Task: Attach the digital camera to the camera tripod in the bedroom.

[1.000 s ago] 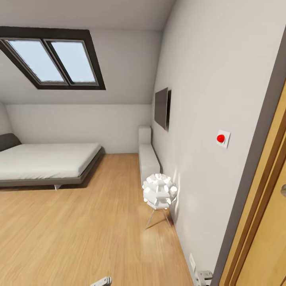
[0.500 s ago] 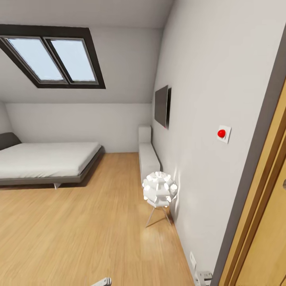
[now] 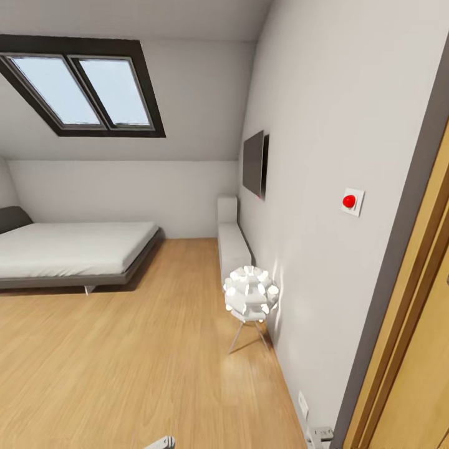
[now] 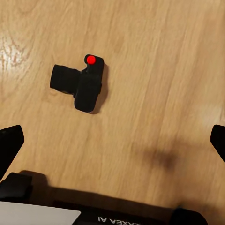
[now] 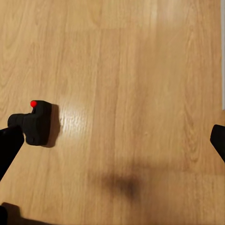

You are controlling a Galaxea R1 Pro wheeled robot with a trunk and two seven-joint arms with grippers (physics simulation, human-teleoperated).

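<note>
On the wood floor (image 4: 154, 56) under the left gripper (image 4: 112, 140) lies the camera (image 4: 79, 83), at about eleven o'clock in that wrist's picture, lens pointing to nine, red button (image 4: 91, 59) showing; the fingers are spread wide and grasp nothing. The right gripper (image 5: 112, 140) is likewise released and holds nothing, with the camera near nine o'clock, close to one dark fingertip (image 5: 8, 145). From the head, a grey bed (image 3: 68, 252) sits at nine o'clock, a skylight (image 3: 81, 87) at eleven, a white ball lamp (image 3: 251, 293) near the right wall.
</note>
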